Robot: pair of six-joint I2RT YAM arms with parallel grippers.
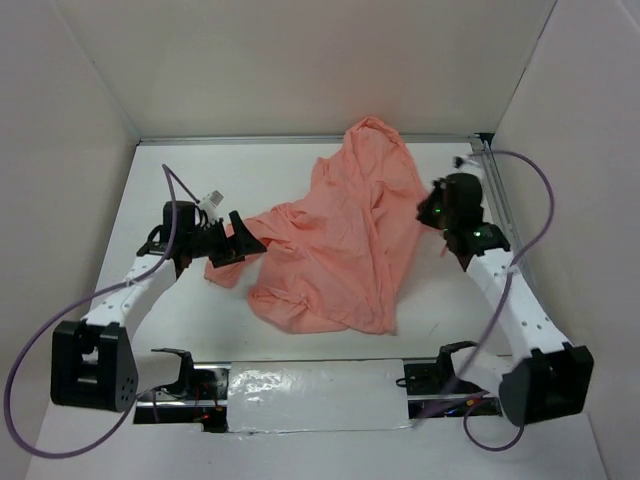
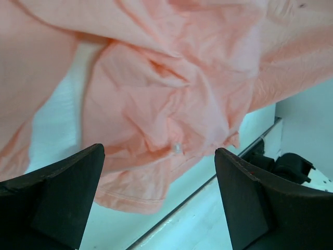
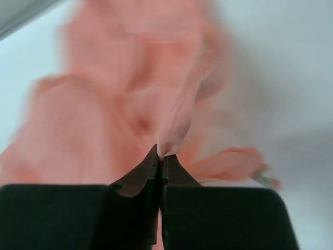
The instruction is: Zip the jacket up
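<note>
Pink jacket [image 1: 340,240] lies crumpled; right gripper [image 3: 161,156] clamped on a fold, left gripper [image 2: 158,151] wide open, empty: pull gently, spreading fabric flat.

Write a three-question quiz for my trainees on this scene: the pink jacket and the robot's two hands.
1. True or false: the left hand is shut on the jacket.
2. What is pinched between the fingers of the right hand? A a fold of jacket fabric; B a cup; C nothing.
3. Fill in: the jacket lies crumpled on the white ____.

Key: 1 false, its fingers stand wide open. 2 A. 3 table.
</note>
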